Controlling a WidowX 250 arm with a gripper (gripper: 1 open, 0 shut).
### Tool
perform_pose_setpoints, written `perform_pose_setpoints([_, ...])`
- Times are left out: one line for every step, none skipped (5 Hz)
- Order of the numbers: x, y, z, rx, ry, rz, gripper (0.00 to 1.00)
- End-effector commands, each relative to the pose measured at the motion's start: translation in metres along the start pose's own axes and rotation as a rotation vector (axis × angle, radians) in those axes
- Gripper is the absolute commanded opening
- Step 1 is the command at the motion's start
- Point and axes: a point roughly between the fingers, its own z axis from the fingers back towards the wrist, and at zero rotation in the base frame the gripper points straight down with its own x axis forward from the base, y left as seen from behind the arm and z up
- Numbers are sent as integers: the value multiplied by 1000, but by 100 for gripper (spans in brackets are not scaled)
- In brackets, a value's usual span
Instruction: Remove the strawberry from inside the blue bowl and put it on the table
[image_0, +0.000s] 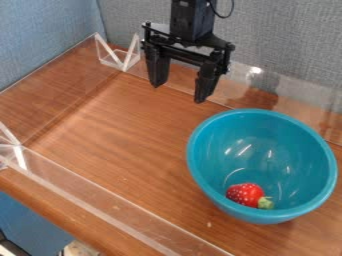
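A small red strawberry (246, 195) with a green cap lies inside the blue bowl (221, 145), near its front wall. The bowl sits on the wood-grain table (107, 130) at the right. My gripper (182, 82) hangs at the back of the table, up and left of the bowl, pointing down. Its black fingers stand apart, open, with nothing between them. It is well clear of the bowl and the strawberry.
Low clear acrylic walls (94, 210) edge the table at the front, left and back. A blue-grey fabric wall (54, 30) stands behind. Bare wood lies to the left of the bowl.
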Motion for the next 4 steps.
perform_pose_setpoints([-2, -13, -4, -1, 7, -38, 100])
perform_pose_setpoints([-6, -30, -10, -1, 22, -92, 100])
perform_pose_setpoints([-15, -61, -18, 1, 32, -202, 100])
perform_pose_setpoints([-30, -102, -26, 18, 16, -347, 100])
